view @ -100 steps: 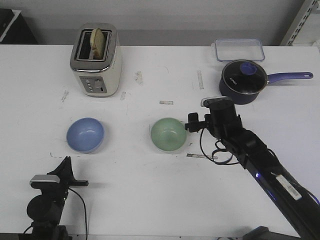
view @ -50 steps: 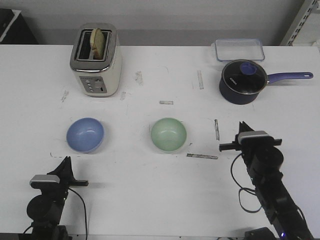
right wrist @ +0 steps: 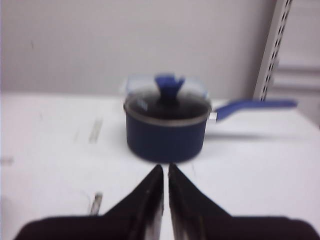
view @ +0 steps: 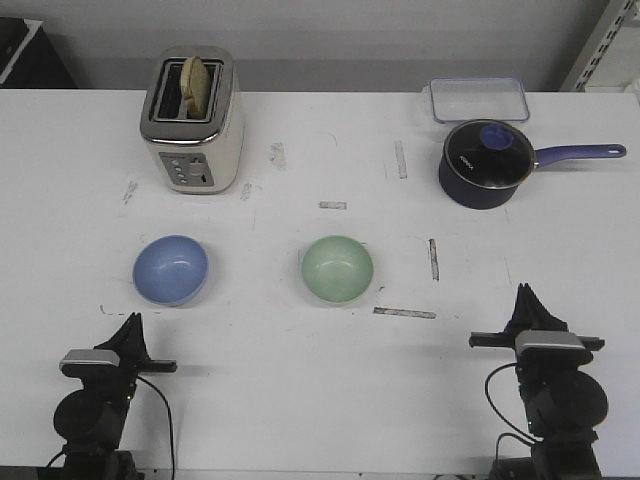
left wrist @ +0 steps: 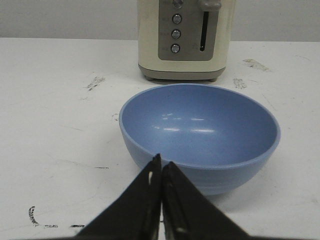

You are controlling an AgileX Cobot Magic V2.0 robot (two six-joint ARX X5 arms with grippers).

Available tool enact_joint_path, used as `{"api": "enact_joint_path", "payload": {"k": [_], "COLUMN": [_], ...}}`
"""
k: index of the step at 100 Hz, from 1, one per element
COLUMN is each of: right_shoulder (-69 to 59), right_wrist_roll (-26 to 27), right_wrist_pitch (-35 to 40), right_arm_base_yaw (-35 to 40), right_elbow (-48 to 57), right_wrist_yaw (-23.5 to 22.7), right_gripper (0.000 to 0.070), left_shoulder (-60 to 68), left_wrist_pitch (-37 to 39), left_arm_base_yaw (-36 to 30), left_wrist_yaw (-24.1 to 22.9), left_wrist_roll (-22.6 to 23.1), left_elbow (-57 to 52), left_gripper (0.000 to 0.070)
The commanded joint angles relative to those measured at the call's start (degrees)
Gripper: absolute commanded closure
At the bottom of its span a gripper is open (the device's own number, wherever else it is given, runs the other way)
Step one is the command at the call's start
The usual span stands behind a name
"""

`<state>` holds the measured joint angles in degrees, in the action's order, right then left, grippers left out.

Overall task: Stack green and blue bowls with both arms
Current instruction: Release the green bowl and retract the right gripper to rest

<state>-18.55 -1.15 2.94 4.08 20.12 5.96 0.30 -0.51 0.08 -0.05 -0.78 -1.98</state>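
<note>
The light blue bowl [view: 171,269] sits on the white table at the left. The pale green bowl [view: 337,267] sits at the middle, about a bowl's width to its right. My left gripper [view: 131,322] is shut and empty, low at the near left edge, just short of the blue bowl [left wrist: 200,129]; its tips [left wrist: 161,162] point at the bowl's near wall. My right gripper [view: 524,294] is shut and empty at the near right edge, away from both bowls; in the right wrist view its tips [right wrist: 165,169] point at the navy saucepan. The green bowl is out of both wrist views.
A cream toaster [view: 192,118] with bread stands at the back left, behind the blue bowl [left wrist: 186,37]. A navy saucepan [view: 487,163] with a glass lid and a clear lidded box [view: 479,99] are at the back right [right wrist: 167,125]. Tape strips [view: 404,312] lie near the green bowl.
My right arm has drawn back from beside the green bowl to the near right edge of the table. The bowls and my left arm have not moved.
</note>
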Motion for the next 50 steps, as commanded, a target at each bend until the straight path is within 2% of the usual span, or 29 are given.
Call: {"api": "enact_joint_path", "payload": {"k": [1, 36, 50], "right_shoulder": [2.2, 9.2, 9.2], "right_wrist_roll": [-0.2, -0.1, -0.2], "right_wrist_pitch": [-0.5, -0.8, -0.8], "right_arm_base_yaw": [0.1, 0.1, 0.1], "right_elbow": [0.2, 0.2, 0.2], "right_wrist_yaw": [0.0, -0.4, -4.3], "right_gripper": [0.0693, 0.0693, 0.0693], "left_shoulder": [-0.1, -0.1, -0.1], "left_wrist_pitch": [0.6, 0.6, 0.6], "left_arm_base_yaw": [-0.1, -0.1, -0.1], "left_wrist_yaw": [0.0, 0.0, 0.0], "left_wrist_roll": [0.1, 0.1, 0.1], "left_elbow": [0.6, 0.6, 0.6], "left_gripper": [0.0698, 0.0698, 0.0698]}}
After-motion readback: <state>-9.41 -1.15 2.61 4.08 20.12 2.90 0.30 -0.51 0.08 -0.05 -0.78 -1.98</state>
